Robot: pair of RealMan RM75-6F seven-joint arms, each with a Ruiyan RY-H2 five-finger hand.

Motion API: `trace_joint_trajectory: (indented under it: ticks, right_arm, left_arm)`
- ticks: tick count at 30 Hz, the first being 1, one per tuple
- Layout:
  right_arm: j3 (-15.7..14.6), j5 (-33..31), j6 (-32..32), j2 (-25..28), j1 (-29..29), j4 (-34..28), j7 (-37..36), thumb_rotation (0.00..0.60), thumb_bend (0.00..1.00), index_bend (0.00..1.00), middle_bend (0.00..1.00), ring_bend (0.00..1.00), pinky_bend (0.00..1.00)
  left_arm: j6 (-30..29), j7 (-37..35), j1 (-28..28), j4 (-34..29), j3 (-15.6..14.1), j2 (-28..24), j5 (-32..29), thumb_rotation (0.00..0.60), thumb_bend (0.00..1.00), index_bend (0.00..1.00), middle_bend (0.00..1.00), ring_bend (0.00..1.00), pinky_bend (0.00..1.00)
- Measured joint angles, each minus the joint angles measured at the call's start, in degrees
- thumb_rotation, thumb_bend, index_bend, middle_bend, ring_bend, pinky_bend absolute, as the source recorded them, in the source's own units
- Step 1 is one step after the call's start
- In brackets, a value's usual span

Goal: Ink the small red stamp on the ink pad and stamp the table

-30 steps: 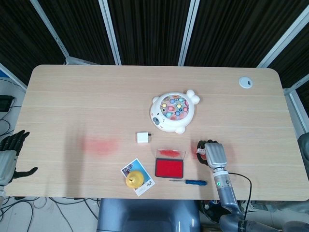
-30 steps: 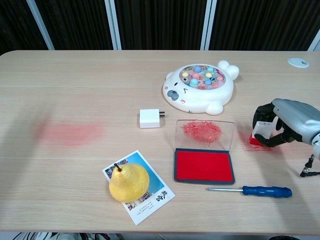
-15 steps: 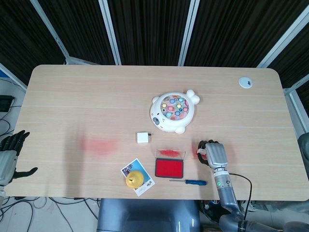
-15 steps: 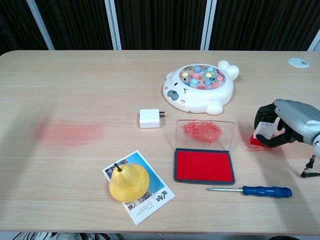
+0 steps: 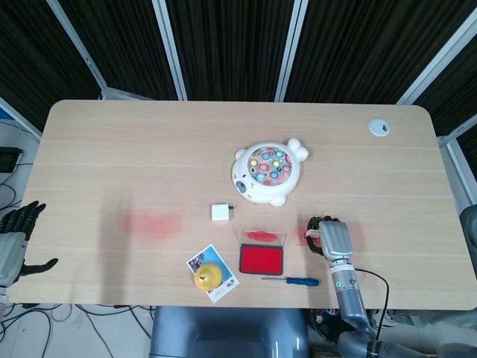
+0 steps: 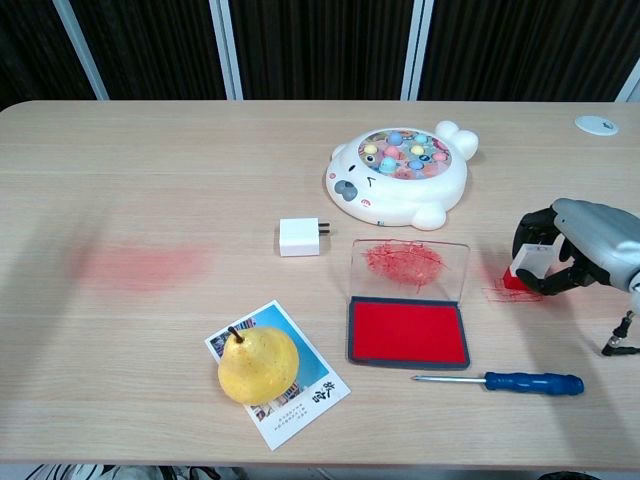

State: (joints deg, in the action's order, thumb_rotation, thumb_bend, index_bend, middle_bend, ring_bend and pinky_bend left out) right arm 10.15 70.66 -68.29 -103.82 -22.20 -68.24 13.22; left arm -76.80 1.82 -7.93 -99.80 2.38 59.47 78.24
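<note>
The small red stamp (image 6: 527, 268) has a white top and a red base. It stands on the table at the right, on faint red marks (image 6: 495, 293). My right hand (image 6: 585, 247) (image 5: 333, 237) holds it, fingers curled around it. The ink pad (image 6: 408, 331) (image 5: 261, 259) lies open left of that hand, its clear lid (image 6: 409, 266) smeared with red. My left hand (image 5: 15, 239) hangs off the table's left edge, fingers spread, holding nothing; the chest view does not show it.
A blue-handled screwdriver (image 6: 520, 381) lies in front of the ink pad. A white toy fishing game (image 6: 402, 176) sits behind it, with a white charger (image 6: 299, 238) to its left. A pear (image 6: 258, 364) rests on a card (image 6: 300, 405). A red smear (image 6: 140, 266) marks the table's left.
My right hand with the stamp has shifted slightly to the right along the table, leaving more of the red marks uncovered. The left hand has not moved.
</note>
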Motion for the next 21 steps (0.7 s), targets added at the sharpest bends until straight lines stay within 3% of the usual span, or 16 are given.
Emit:
trace_joint_trajectory:
  ticks: [7, 21]
  right_arm:
    - [0.03, -0.45, 0.32, 0.09, 0.01, -0.33, 0.53, 0.600, 0.40, 0.63, 0.47, 0.36, 0.41]
    - [-0.03, -1.41, 1.01, 0.41, 0.02, -1.15, 1.93, 0.600, 0.39, 0.56, 0.44, 0.35, 0.39]
  left_arm:
    - [0.04, 0.00, -0.01, 0.02, -0.02, 0.01, 0.00, 0.600, 0.00, 0.00, 0.00, 0.00, 0.00]
    - [0.08, -0.12, -0.02, -0.05, -0.03, -0.07, 0.01, 0.600, 0.00, 0.00, 0.00, 0.00, 0.00]
